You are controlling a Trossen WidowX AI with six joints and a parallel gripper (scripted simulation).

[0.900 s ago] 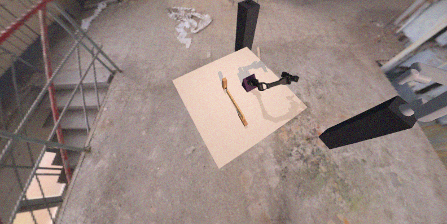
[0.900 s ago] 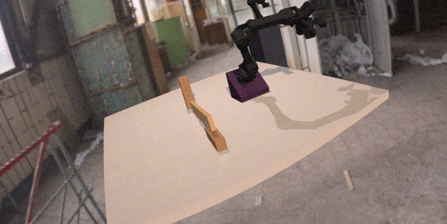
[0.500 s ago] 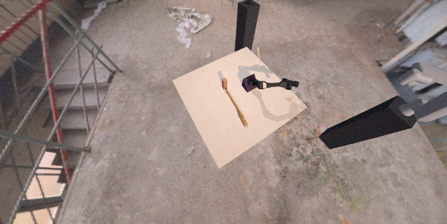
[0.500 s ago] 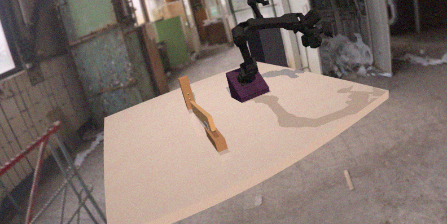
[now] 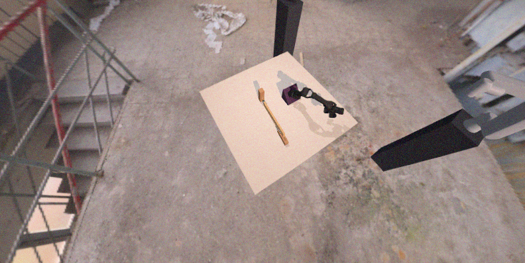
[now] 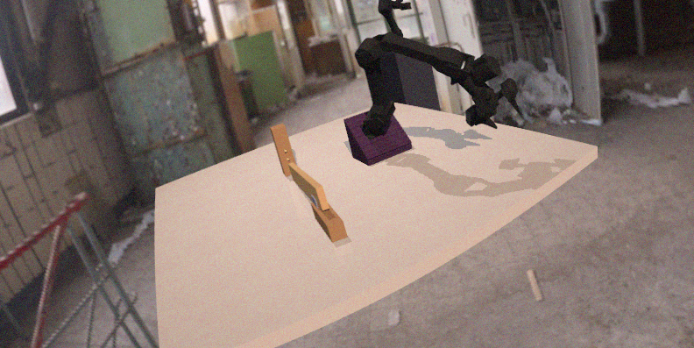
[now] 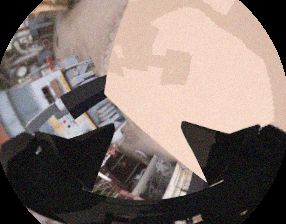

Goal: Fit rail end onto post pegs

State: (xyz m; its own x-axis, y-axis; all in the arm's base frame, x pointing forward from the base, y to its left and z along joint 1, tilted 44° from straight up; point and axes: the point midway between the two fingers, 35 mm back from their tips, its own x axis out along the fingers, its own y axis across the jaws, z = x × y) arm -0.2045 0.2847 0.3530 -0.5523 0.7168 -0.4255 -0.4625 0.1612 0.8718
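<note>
Our fingers hang spread wide and empty above the desk, well apart from the rail at nine o'clock, which we judge stiff and light, best gripped near its low end by the post.

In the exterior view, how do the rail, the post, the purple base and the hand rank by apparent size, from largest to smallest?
1. Purple base
2. Rail
3. Open hand
4. Post
</note>
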